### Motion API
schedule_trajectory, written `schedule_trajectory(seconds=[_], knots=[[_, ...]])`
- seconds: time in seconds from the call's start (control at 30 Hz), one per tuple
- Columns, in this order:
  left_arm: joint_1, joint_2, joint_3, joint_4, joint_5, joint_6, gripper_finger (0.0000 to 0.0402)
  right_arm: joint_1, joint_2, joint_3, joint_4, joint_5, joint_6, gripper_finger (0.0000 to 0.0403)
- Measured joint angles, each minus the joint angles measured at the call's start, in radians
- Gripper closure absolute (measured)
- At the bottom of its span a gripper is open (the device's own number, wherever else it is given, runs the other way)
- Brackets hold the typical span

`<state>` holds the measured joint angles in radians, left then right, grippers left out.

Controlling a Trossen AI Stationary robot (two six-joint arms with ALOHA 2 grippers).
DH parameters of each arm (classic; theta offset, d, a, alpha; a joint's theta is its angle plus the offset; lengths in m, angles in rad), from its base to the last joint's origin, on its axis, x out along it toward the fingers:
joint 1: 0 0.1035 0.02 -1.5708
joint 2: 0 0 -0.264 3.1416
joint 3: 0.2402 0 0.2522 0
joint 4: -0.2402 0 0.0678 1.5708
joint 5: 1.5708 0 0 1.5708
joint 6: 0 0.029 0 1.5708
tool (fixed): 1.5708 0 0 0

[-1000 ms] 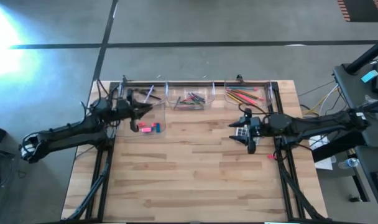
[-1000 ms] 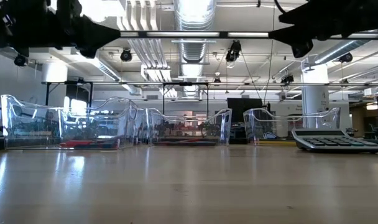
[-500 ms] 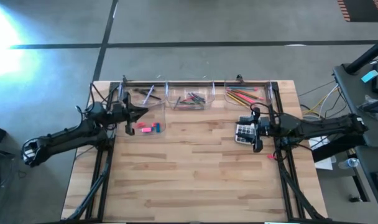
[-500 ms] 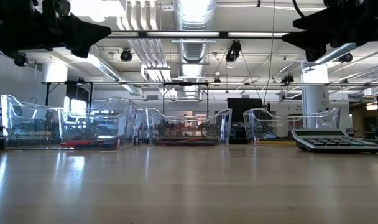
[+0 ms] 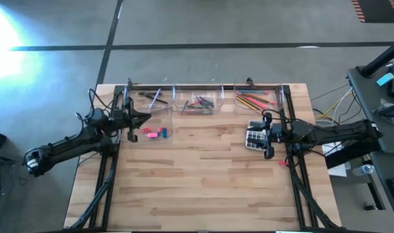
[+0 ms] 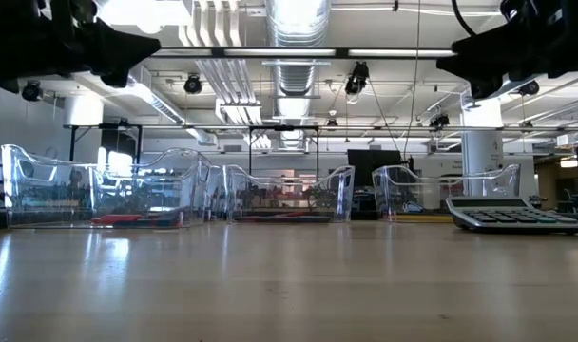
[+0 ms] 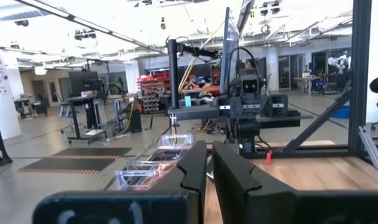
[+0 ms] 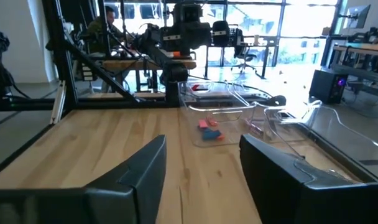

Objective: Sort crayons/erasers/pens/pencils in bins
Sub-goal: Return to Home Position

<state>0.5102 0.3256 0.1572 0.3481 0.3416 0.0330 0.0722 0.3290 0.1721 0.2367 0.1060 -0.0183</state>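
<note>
**Both arms held raised over the tabletop (image 5: 203, 181), neither holding anything**

The left gripper (image 5: 144, 118) is held over the left side, its fingers (image 7: 192, 171) drawn nearly together with only a slit between them and nothing gripped. The pink and blue erasers (image 5: 154, 133) lie in a clear bin (image 5: 170, 129) just beyond the fingertips, untouched. The right gripper (image 5: 264, 135) is held over the right side, its fingers (image 8: 139, 177) about half open, closing and empty, with the calculator (image 5: 251, 138) below them on the tabletop. The pencils (image 5: 254, 99) are seen in the far right bin (image 5: 236, 97), near those fingers but apart from them.
</note>
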Motion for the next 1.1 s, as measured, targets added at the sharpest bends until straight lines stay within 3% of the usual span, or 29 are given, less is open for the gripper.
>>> schedule_trajectory(seconds=[0.47,0.7,1.1], knots=[[0.0,-0.009,-0.02,0.003,0.0,0.014,0.0392,-0.138,0.006,-0.067,0.009,-0.019,0.035,0.0332],[0.0,-0.013,-0.046,0.015,0.0,0.036,0.0392,-0.152,0.006,-0.072,0.01,-0.036,0.027,0.0386],[0.0,-0.015,-0.05,0.002,0.004,-0.001,0.0392,-0.152,0.005,-0.151,0.095,-0.027,-0.018,0.0394]])
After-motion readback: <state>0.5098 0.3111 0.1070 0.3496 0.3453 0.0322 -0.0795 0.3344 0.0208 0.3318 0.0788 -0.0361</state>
